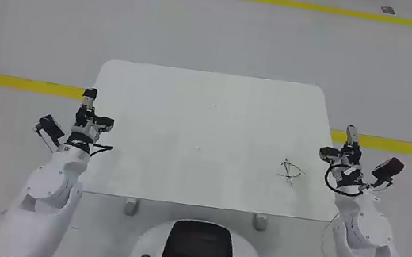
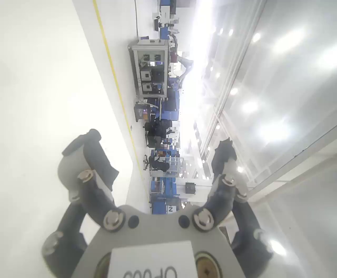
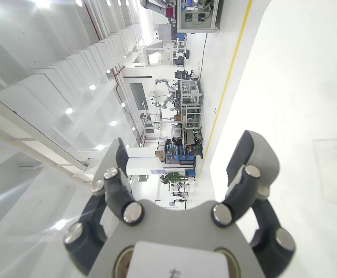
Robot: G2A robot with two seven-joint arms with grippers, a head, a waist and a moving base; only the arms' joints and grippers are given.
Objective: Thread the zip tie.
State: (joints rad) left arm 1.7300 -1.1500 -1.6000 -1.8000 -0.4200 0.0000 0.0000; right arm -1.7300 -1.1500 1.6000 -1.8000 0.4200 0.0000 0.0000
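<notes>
On table [image 1: 190, 126], top view: zip tie [image 1: 290, 172]

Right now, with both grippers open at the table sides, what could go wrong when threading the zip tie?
1. The zip tie lies thin and flat on the table; the open right gripper may push it instead of grasping it.
2. It lies near the right edge, so a nudge might slide it off.
3. The open left gripper sits at the opposite edge; the two may misalign when meeting on so small a thing.
</notes>
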